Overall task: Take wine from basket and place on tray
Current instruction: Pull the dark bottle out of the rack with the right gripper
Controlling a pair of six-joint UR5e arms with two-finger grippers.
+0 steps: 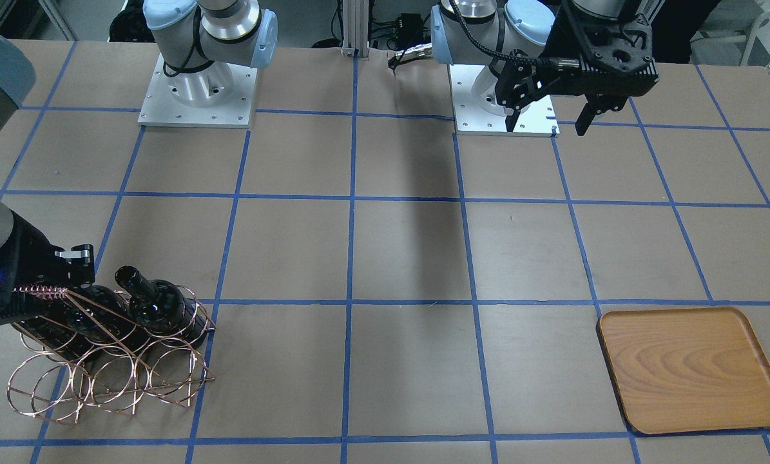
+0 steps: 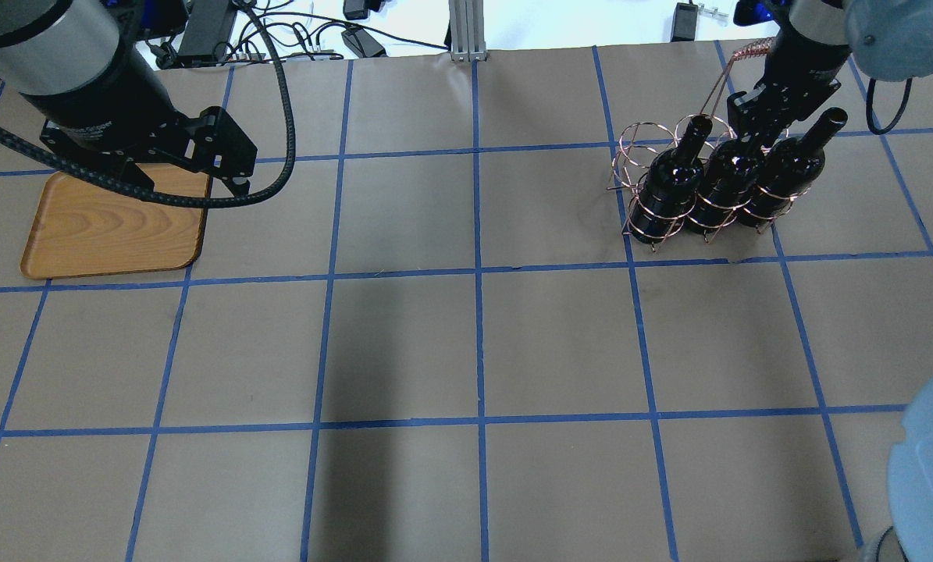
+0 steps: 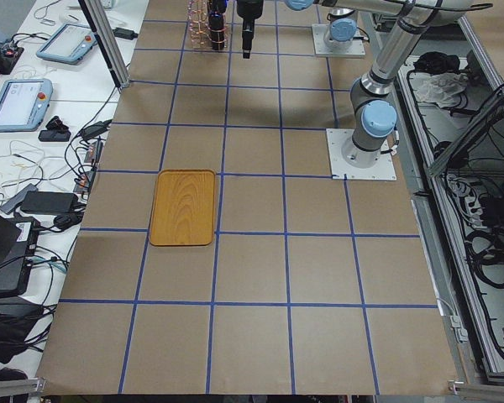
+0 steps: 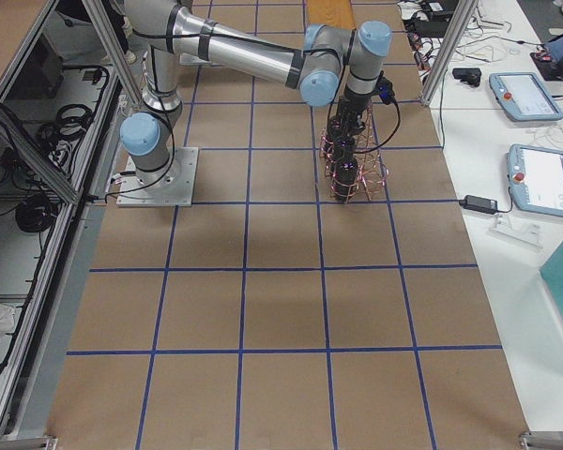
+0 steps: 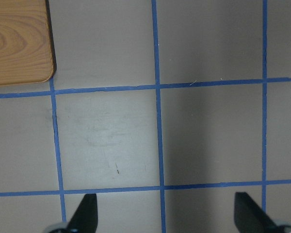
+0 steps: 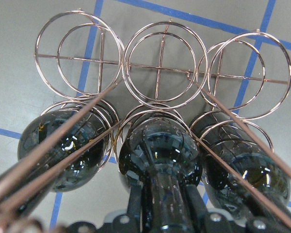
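Note:
Three dark glossy wine bottles stand tilted in the copper wire basket [image 2: 638, 144] at the far right of the overhead view. My right gripper [image 2: 751, 129] reaches in under the coiled handle, and its fingers hug the neck of the middle wine bottle [image 2: 724, 187]. In the right wrist view that neck runs between the fingers of the right gripper [image 6: 165, 213], above the body of the middle wine bottle [image 6: 160, 150]. My left gripper [image 1: 546, 122] is open and empty, high above the table near the wooden tray [image 2: 115, 226]. The tray [image 1: 691, 367] holds nothing.
The basket's front row of wire loops [image 6: 165, 68] holds no bottles. Blue tape lines grid the brown table. The two arm bases [image 1: 198, 96] stand at the robot's edge. Tablets and cables [image 3: 21, 101] lie on side benches beyond the table.

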